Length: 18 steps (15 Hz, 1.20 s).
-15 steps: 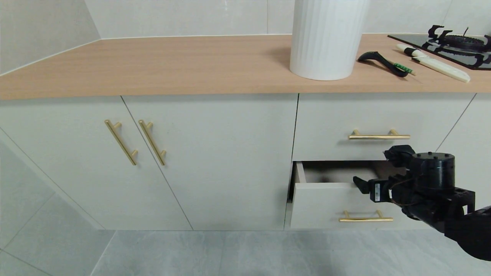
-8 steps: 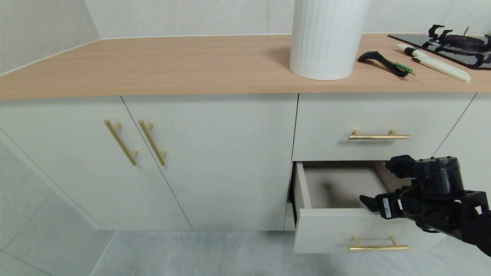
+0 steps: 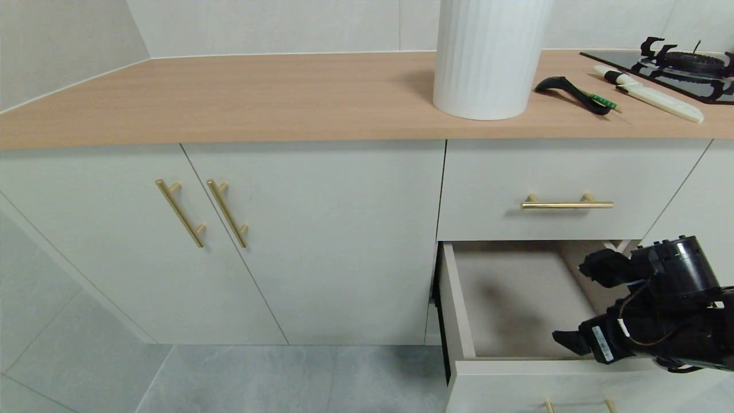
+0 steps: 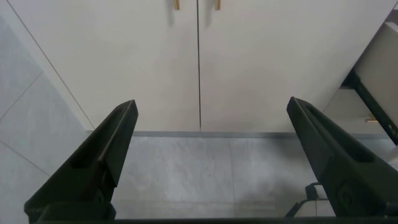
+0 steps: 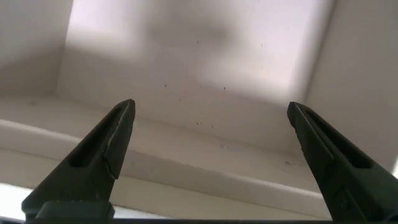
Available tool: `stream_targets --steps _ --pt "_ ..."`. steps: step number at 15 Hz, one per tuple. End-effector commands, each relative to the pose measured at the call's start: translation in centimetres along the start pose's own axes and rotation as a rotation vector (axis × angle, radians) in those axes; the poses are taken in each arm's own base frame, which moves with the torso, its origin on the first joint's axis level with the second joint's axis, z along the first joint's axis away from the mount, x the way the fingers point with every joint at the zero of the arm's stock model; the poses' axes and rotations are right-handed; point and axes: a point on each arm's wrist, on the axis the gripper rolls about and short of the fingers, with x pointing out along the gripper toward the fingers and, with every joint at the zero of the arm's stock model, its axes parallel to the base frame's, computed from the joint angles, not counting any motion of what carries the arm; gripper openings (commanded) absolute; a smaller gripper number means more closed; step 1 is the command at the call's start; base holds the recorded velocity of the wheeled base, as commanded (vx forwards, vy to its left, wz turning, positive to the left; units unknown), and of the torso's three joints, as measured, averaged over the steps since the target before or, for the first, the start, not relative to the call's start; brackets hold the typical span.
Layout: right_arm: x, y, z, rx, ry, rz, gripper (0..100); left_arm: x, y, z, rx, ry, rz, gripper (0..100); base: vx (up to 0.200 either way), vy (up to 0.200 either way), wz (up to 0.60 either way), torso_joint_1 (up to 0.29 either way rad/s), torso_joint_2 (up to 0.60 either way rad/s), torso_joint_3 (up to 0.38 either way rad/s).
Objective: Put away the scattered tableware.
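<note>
my right gripper [image 3: 581,304] hangs over the open lower drawer [image 3: 459,310], fingers spread wide and holding nothing. the white knife [image 3: 654,94] and a black-handled utensil [image 3: 573,92] lie on the countertop [image 3: 258,97], well above and beyond it, near a ribbed white container [image 3: 487,63]. my left gripper [image 4: 211,106] is also wide open and empty, facing the cabinet doors [image 4: 249,62].

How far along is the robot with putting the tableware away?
Done: the lower drawer is pulled open. In hand: nothing; the right gripper hangs open over the drawer's front edge. Left: the black-handled utensil and the white knife lie on the countertop, not yet put away.
</note>
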Motion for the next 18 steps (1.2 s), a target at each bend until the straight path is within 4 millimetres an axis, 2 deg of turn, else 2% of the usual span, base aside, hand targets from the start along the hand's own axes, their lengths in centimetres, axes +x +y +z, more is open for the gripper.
stream_targets --steps 1,5,9,12,15,18 --pt "-1.5 0.1 0.0 -0.039 0.018 0.01 100 0.0 0.0 0.0 -0.001 0.001 0.001 100 0.0 0.0 0.0 0.0 0.0 0.0" --pt "-3.1 0.2 -1.1 -0.121 0.193 0.029 100 0.0 0.0 0.0 -0.001 0.001 0.001 100 0.0 0.0 0.0 0.0 0.0 0.0" --pt "-4.2 0.9 -1.7 -0.176 0.243 0.057 100 0.0 0.0 0.0 -0.001 0.001 0.001 100 0.0 0.0 0.0 0.0 0.0 0.0" --pt "-4.3 0.8 -0.6 -0.15 0.181 0.051 100 0.0 0.0 0.0 0.0 0.001 0.001 100 0.0 0.0 0.0 0.0 0.0 0.0" --pt "-6.3 0.4 0.7 -0.051 0.049 0.044 100 0.0 0.0 0.0 0.0 0.001 0.001 100 0.0 0.0 0.0 0.0 0.0 0.0" --pt "-7.6 -0.2 0.8 -0.027 -0.006 0.035 100 0.0 0.0 0.0 -0.001 0.001 0.001 100 0.0 0.0 0.0 0.0 0.0 0.0"
